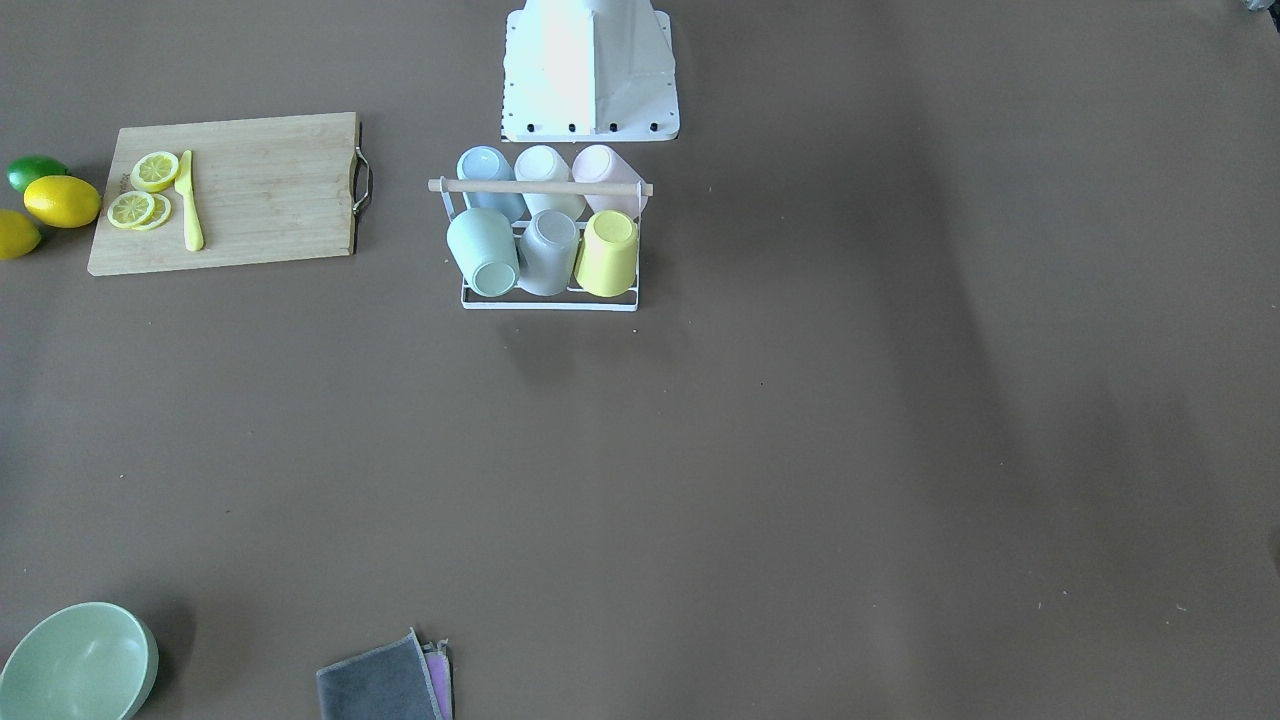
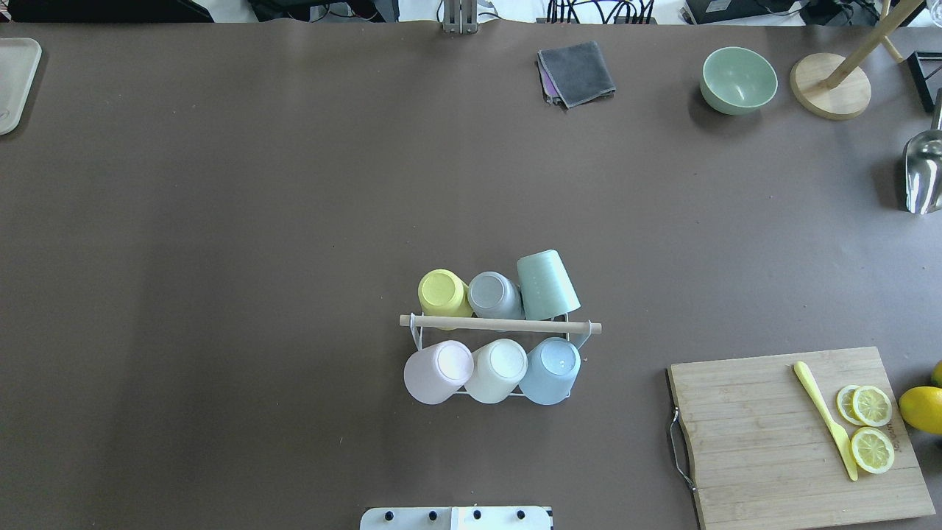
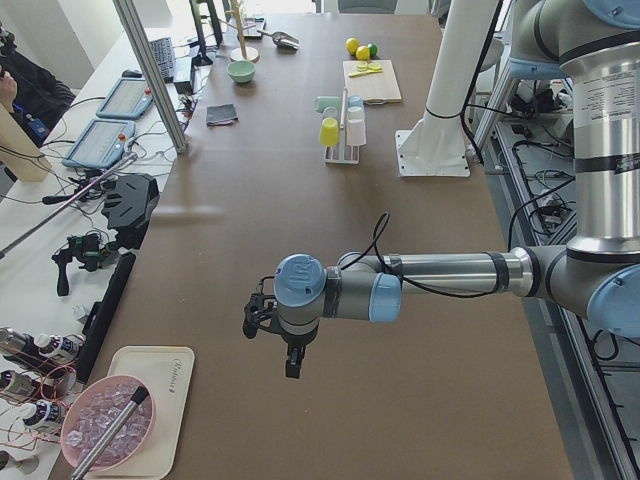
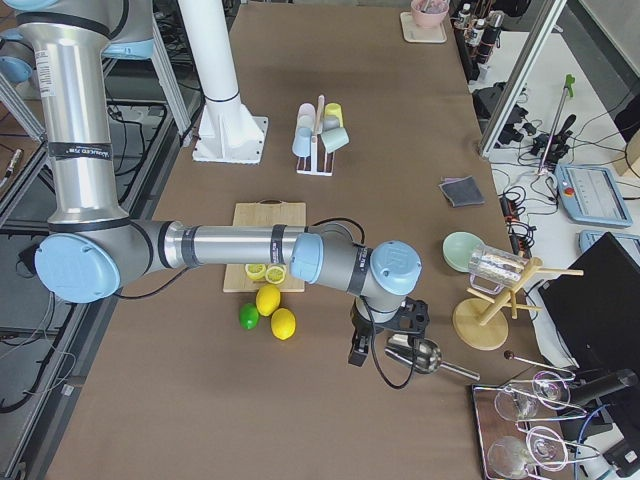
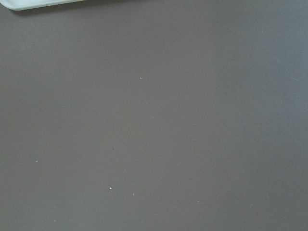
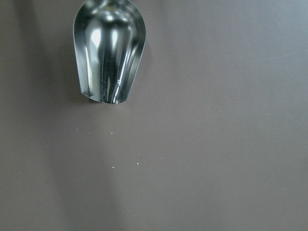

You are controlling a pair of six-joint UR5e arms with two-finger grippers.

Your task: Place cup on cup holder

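The cup holder (image 2: 500, 324) stands in the middle of the table (image 2: 221, 258), close in front of my base, its wooden rod lying across the top. Six cups sit on it, three on either side of the rod. On the side nearer me are the pink cup (image 2: 438, 370), the white cup (image 2: 499, 369) and the blue cup (image 2: 550, 369), all bottoms up. On the far side are the yellow cup (image 2: 443, 292) and the grey cup (image 2: 494, 294), also bottoms up. The green cup (image 2: 548, 283) sits at that row's right end and leans away from the rod, its bottom turned toward the far side. My left gripper (image 3: 285, 350) hangs well off to the left of the cup holder, over bare table beside the edge of a white tray (image 5: 43, 4). My right gripper (image 4: 385, 335) is well off to the right of the cup holder, past the cutting board (image 2: 780, 442), just above a metal scoop (image 6: 109, 53). Both grippers show only from the table's ends, so I cannot tell whether my fingers are apart or together on either hand.
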